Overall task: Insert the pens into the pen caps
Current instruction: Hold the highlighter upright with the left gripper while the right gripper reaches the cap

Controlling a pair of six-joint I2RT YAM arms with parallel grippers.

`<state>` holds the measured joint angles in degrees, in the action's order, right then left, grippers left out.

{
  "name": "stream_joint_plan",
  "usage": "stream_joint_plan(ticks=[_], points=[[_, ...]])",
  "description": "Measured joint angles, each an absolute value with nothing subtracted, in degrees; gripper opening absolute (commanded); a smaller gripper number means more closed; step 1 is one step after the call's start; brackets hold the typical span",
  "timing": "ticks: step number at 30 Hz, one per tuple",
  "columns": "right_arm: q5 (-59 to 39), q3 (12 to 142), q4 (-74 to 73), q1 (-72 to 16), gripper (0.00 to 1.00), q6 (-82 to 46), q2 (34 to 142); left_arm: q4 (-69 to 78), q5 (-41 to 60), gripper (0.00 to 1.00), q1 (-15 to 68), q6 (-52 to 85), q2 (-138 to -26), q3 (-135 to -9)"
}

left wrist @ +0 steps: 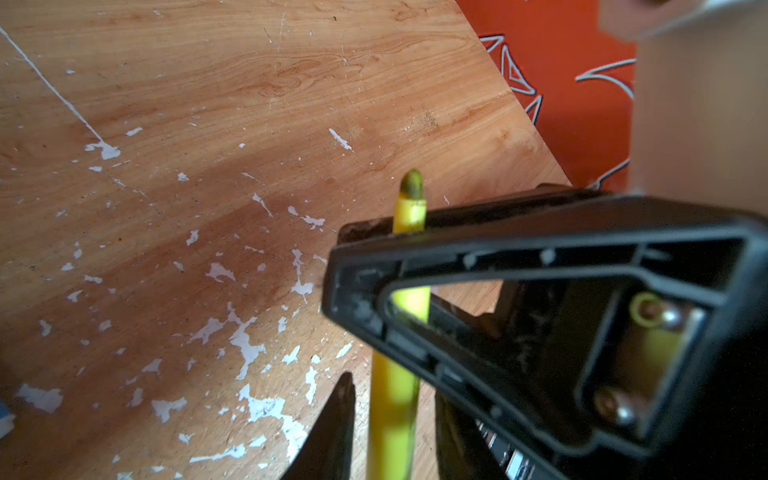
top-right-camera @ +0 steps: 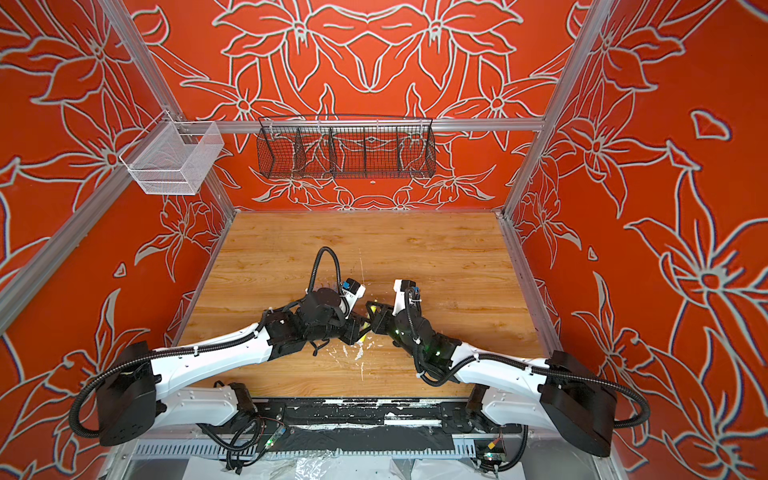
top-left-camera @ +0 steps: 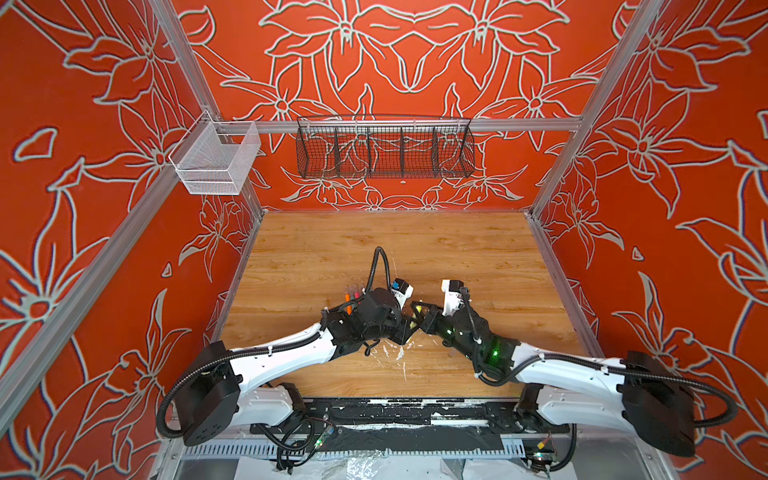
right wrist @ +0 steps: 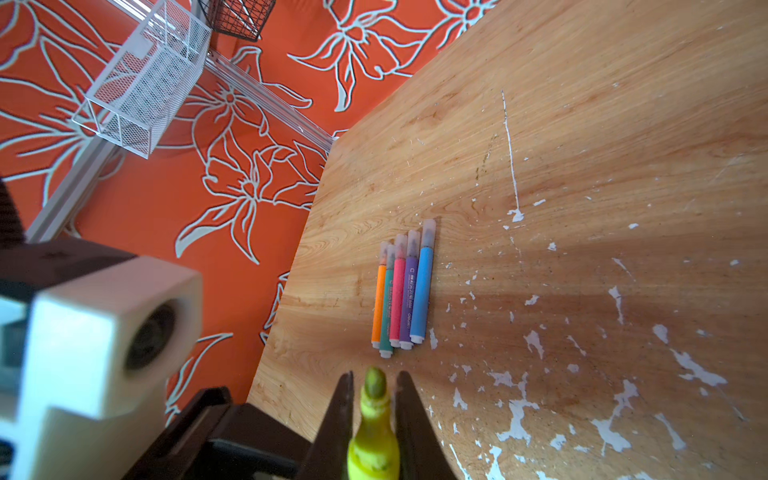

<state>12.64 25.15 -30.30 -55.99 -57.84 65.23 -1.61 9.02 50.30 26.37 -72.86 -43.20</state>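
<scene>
The yellow pen [right wrist: 374, 449] is being clamped by the right gripper [right wrist: 375, 378], whose jaws are being pressed together on the barrel just behind the bare, greenish felt tip, which is sticking out uncapped past the fingertips. In the left wrist view the same pen is being seen running between the fingers of the left gripper [left wrist: 392, 388]; those jaws are standing slightly apart, with strips of wood showing on both sides of the barrel, so the pen is not being gripped there. In both top views the two grippers are being shown tip to tip over the middle of the wooden table [top-left-camera: 415, 249], slightly towards its near edge, with a spot of yellow visible between them. The five other pens [right wrist: 399, 299] are lying on the table to the left of the grippers, side by side and touching in a row: orange, green, pink, purple and blue. A clear cap [right wrist: 428, 232] is being worn on the far end of each, and the white plugs are pointing near. White paint flecks [left wrist: 245, 345] are scattered over the wood below the grippers.
</scene>
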Motion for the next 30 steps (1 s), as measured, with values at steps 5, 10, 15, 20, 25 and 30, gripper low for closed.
stream_joint_plan(ticks=[5,10,15,20,25,30], points=[[13.34,24.03,-32.08,-56.21,0.00,-58.52,65.12,-0.54,9.34,0.29,50.30,26.39,-74.67,-43.20],[14.26,23.38,-32.29,-56.36,0.10,-58.76,64.58,0.47,10.37,0.00,50.54,26.15,-75.33,-43.24],[14.87,22.76,-32.21,-56.36,0.40,-58.59,63.22,0.73,9.34,0.00,50.63,26.00,-75.29,-43.24],[15.99,21.85,-23.64,-56.36,0.42,-57.49,56.82,0.23,7.60,0.00,50.59,26.70,-74.72,-42.72],[18.50,29.71,0.40,-57.47,0.42,-54.78,50.61,0.05,6.74,0.00,50.22,27.11,-73.36,-40.60],[21.26,33.98,18.24,-59.44,0.41,-54.26,49.54,-0.01,6.66,0.00,49.19,27.38,-73.30,-37.76]])
